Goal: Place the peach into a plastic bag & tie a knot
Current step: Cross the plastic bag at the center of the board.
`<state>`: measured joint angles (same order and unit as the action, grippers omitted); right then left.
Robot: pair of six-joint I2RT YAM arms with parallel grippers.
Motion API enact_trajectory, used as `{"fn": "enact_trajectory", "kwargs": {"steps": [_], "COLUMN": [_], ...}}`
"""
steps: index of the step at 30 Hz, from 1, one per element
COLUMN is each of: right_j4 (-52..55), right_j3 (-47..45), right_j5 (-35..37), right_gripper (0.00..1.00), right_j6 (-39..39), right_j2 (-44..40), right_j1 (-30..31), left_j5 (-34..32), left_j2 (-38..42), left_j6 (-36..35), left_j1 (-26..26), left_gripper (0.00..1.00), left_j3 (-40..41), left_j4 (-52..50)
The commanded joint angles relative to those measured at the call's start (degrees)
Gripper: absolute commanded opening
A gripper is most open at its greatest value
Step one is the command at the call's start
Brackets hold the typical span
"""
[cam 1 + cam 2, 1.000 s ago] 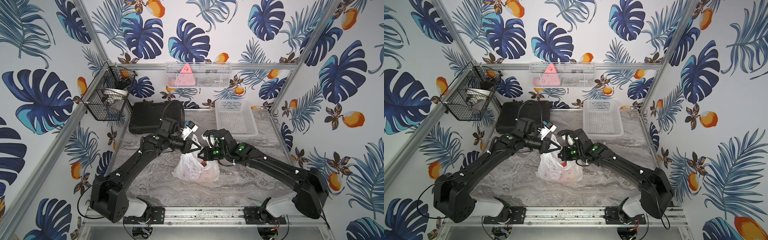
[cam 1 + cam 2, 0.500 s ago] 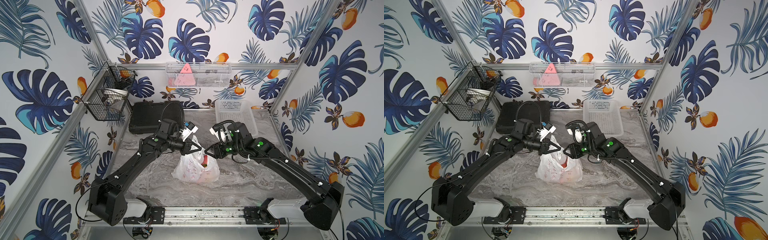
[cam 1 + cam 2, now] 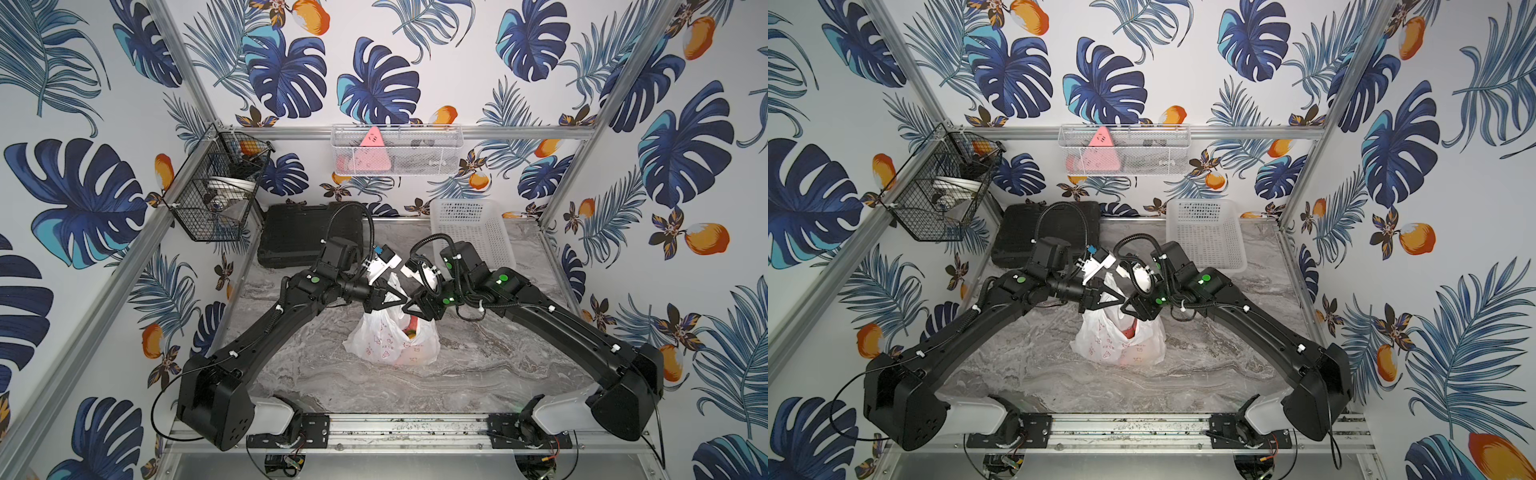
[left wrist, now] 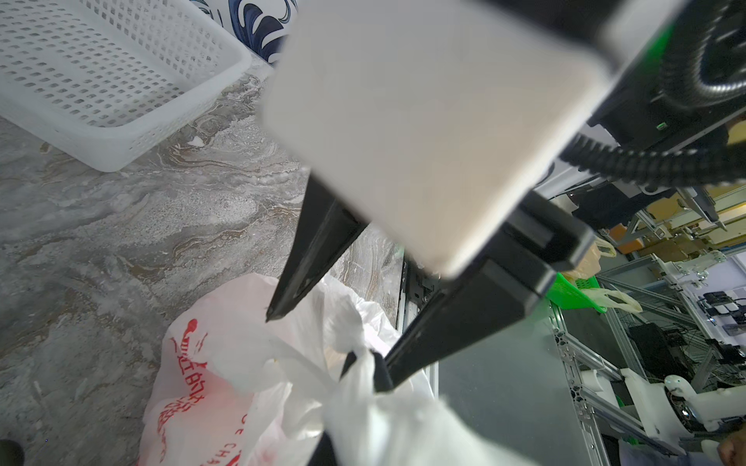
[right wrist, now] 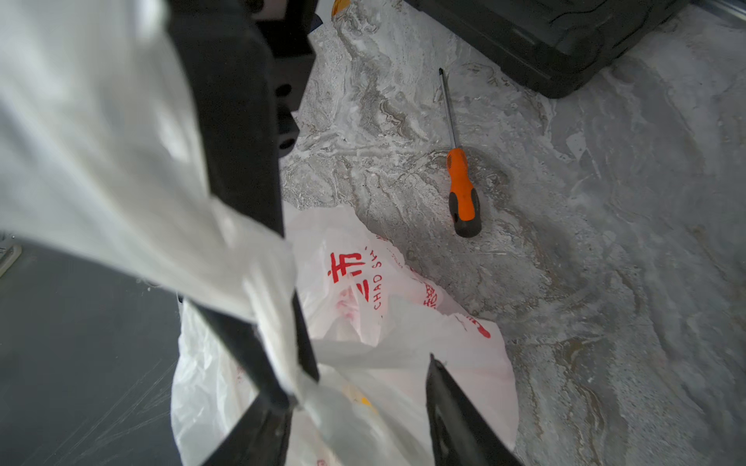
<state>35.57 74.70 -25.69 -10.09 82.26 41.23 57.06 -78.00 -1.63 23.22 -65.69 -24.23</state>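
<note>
Since the plastic bag point(image 3: 390, 347) is soft & floppy, the left gripper point(image 3: 399, 300) is pinched tight on one white handle point(image 5: 266, 290) & holds it up over the bag; that keeps the strip tight so the other arm can get at it. The right gripper point(image 5: 357, 379) faces it, tips almost meeting in both top views; its jaws stand abt half apart w/ nothing in them; the held handle lies just beside one of its fingers, prob. so it can grab or loop the strip.

The bag sits on the worktop point(image 3: 478, 374) between the two arms, mouth up; a pink-red lump shows through the thin side, so the peach point(image 3: 411, 324) looks to be in; no knot seen, so I think tying is the step in hand.

The bag body is wide & low; the held handle is the long bit, going from the bag mouth up to the left gripper, tipped a little.

An orange screwdriver point(image 5: 462, 189) lies flat near the bag, not touching; white basket point(image 3: 473, 232) & black case point(image 3: 299, 241) are at the back, well apart.
</note>
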Motion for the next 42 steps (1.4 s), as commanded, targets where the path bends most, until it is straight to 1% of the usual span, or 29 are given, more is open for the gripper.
{"fn": "enact_trajectory", "kwargs": {"steps": [1, 4, 7, 11, 17, 19, 21, 25, 26, 29, 31, 34, 37, 42], "right_j4": [-0.04, 0.81, 1.29, 1.98, 1.15, 0.83, 0.21, -0.51, -0.50, -1.16, -2.28, -2.01, -1.90, -2.61], "right_j3": [0.63, 0.33, 0.25, 0.85, 1.24, 1.33, 1.33, 0.83, 0.51, -1.12, -1.87, -1.57, -1.57, -1.92], "right_j5": [-3.74, -3.49, -3.43, -1.64, 0.42, 0.75, 1.60, 5.37, 6.37, 8.35, 7.88, 7.50, 7.56, 8.36], "right_gripper": [0.49, 0.42, 0.37, 0.29, 0.25, 0.22, 0.17, 0.03, 0.01, 0.00, 0.00, 0.00, 0.00, 0.00], "right_j6": [-0.64, -0.85, -0.65, -0.39, 0.68, 1.12, 1.87, 3.13, 3.02, 2.43, 2.40, 2.61, 2.16, 2.32], "right_j2": [0.83, 1.15, 1.23, 2.13, 2.76, 2.95, 3.17, 3.15, 2.81, 1.24, 0.45, 0.62, 0.49, 0.01], "right_j1": [0.16, 0.25, 0.34, 0.77, 1.22, 1.22, 1.22, 1.22, 1.16, 0.72, 0.43, 0.34, 0.34, 0.34], "left_j5": [1.11, 0.91, 0.47, 0.40, 0.34, 0.33, 0.18, -1.25, -1.79, -4.28, -5.29, -7.24, -8.83, -10.87], "left_j2": [0.07, 0.21, 0.17, 0.21, 0.55, 0.56, 0.47, 0.68, 0.82, 1.49, 1.92, 2.65, 3.96, 4.64], "left_j6": [-1.89, -1.98, -1.90, -1.42, -1.19, -1.00, -0.96, -0.75, -0.68, -1.14, -0.78, -1.34, -2.45, -3.69], "left_j1": [0.07, 0.12, 0.09, 0.07, 0.09, 0.05, 0.08, 0.14, 0.00, -0.16, -0.30, -0.51, -0.71, -0.64], "left_gripper": [0.00, 0.00, 0.00, 0.00, 0.00, 0.00, 0.00, 0.00, 0.00, 0.11, 0.20, 0.29, 0.35, 0.38], "left_j3": [-0.49, -0.62, -0.65, -0.70, -0.33, -0.21, -0.20, -0.36, -0.33, 0.21, 1.04, 1.44, 2.19, 3.86], "left_j4": [-0.03, -0.12, -0.03, 0.45, 0.67, 0.93, 0.94, 0.03, -0.47, -2.20, -2.23, -3.70, -4.95, -5.22]}}
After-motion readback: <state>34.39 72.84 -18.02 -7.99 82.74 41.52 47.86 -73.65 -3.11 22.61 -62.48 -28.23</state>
